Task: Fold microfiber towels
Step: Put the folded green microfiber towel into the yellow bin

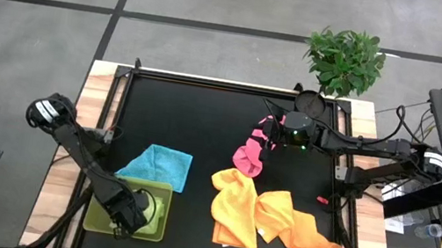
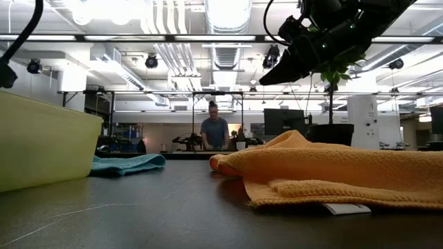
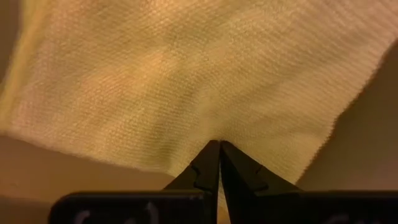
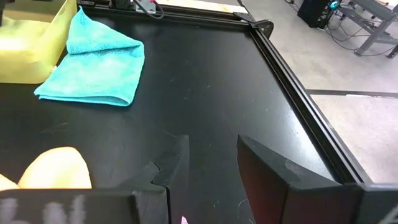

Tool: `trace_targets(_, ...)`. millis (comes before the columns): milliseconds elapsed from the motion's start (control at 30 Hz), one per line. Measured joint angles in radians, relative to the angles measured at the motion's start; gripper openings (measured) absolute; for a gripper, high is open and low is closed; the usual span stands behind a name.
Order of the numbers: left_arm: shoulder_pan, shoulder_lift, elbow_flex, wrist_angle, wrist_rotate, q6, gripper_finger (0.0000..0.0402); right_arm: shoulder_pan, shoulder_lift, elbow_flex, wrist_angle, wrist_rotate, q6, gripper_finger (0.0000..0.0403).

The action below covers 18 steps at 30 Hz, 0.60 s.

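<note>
Pink towel (image 1: 248,158) lying on table under open right gripper (image 1: 268,137) jaws, left gripper (image 1: 128,214) jaws closed against lime-green towel (image 3: 186,81) in tray (image 1: 99,222).

- we see five soft towels: one blue towel (image 1: 159,166), one pink towel (image 1: 249,156), two orange towels (image 1: 298,226) and one green towel (image 3: 186,81) down in the tray.
- we see one green tray (image 1: 158,228).
- we see two robot arms, so two grippers: the left gripper (image 1: 132,213) and the right gripper (image 1: 267,133).
- we see one plant (image 1: 344,60) in a pot.
- we see one person (image 2: 214,128) far back in the room.
- we see one black table (image 1: 196,111).
</note>
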Motion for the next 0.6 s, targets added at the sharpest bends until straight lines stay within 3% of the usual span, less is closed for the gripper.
trace_targets(333,0.000,-0.022,0.069,0.023,0.015,0.043,0.0000,0.000,0.000,0.000,0.000,0.001,0.000,0.0128)
trace_targets(600,0.000,-0.019,0.028,0.015,0.030,0.049,0.0000,0.000,0.000,0.000,0.000,0.000,0.000,0.0128)
